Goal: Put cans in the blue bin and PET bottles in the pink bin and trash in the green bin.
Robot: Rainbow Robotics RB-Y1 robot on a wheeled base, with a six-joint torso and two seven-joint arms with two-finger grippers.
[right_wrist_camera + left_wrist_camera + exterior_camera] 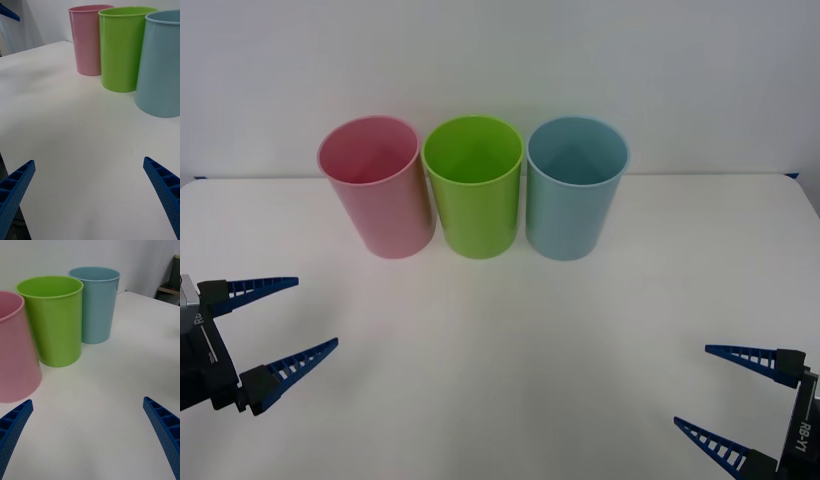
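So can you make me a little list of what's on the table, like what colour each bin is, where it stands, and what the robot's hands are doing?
pink bin: upright, on the robot's left end of the row
green bin: upright, in the middle, close beside the pink one
blue bin: upright, on the robot's right end
inside the bins: what shows of the insides looks empty
left gripper: open, well above the table at the near left, holding nothing
right gripper: open, well above the table at the near right, holding nothing
table: white
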